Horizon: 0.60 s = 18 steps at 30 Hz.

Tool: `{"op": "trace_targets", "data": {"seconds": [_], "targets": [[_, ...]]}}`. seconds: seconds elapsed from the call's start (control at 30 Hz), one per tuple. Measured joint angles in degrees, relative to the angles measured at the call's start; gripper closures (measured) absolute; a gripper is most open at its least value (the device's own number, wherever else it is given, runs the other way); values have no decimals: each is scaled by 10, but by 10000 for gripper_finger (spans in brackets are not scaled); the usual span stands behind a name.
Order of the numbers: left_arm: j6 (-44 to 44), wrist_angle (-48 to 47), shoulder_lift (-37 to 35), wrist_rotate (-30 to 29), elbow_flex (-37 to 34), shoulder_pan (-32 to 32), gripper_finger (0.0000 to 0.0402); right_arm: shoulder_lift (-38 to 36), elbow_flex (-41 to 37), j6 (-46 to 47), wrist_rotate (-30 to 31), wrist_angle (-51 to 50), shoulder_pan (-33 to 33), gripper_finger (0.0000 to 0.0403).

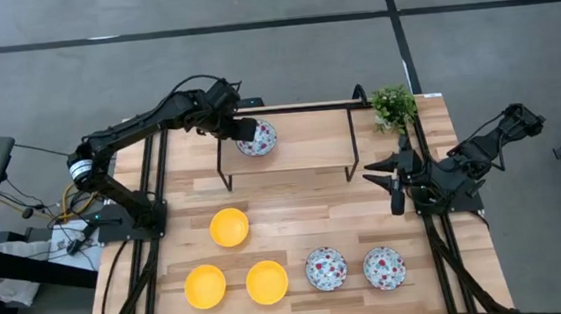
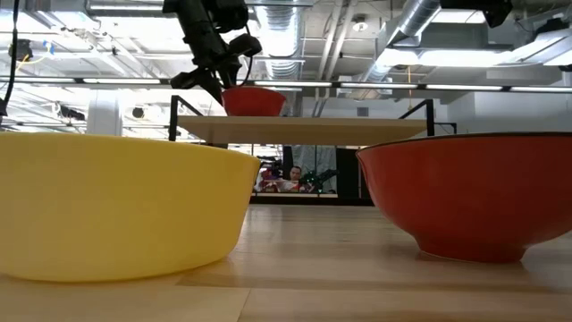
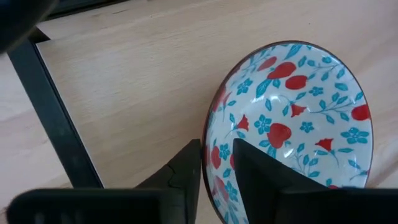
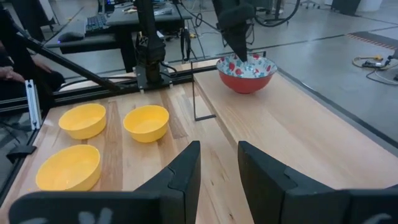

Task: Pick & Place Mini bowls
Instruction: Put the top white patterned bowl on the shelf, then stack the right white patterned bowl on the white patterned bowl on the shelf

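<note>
One red mini bowl with a white, red-and-teal flowered inside (image 1: pixel 259 139) (image 3: pixel 292 106) stands on its base on the raised wooden shelf (image 1: pixel 310 150), near the shelf's left end. My left gripper (image 1: pixel 246 130) (image 3: pixel 216 146) is opening to let go of it. Three yellow mini bowls (image 1: pixel 229 226) (image 1: pixel 204 285) (image 1: pixel 266 281) and two patterned ones (image 1: pixel 325 268) (image 1: pixel 384 267) rest on the table in front of the shelf. My right gripper (image 1: pixel 395 190) (image 4: pixel 219 149) waits at the table's right side, partly open and touching nothing. My left gripper straddles the bowl's rim (image 3: pixel 209 134) on the side toward the table's left. One finger (image 3: pixel 261 174) is inside the bowl and the other (image 3: pixel 186 171) is outside. The fingers come slanting down from above and the left (image 2: pixel 214 85). The bowl stands upright on the shelf (image 2: pixel 253 100).
The shelf stands on thin black legs (image 1: pixel 223 166) (image 1: pixel 352 151) along the far half of the table. A small green plant (image 1: pixel 394 106) sits at its right end. In the low view, a yellow bowl (image 2: pixel 116 206) and a red bowl (image 2: pixel 474 192) fill the foreground.
</note>
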Motion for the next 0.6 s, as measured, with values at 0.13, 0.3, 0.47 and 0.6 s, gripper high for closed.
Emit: {"op": "trace_targets", "data": {"seconds": [0.13,0.3,0.47,0.6], "targets": [[0,-2,-4,0,0,0,299,0,0,0,0,0,0,305],[1,-9,-17,-1,-1,0,287,0,0,0,-1,0,0,305],[-3,-14,-68,-2,-1,2,284,0,0,0,-1,0,0,305],[-22,-17,-128,-5,-1,-31,284,0,0,26,-2,0,0,305]]}}
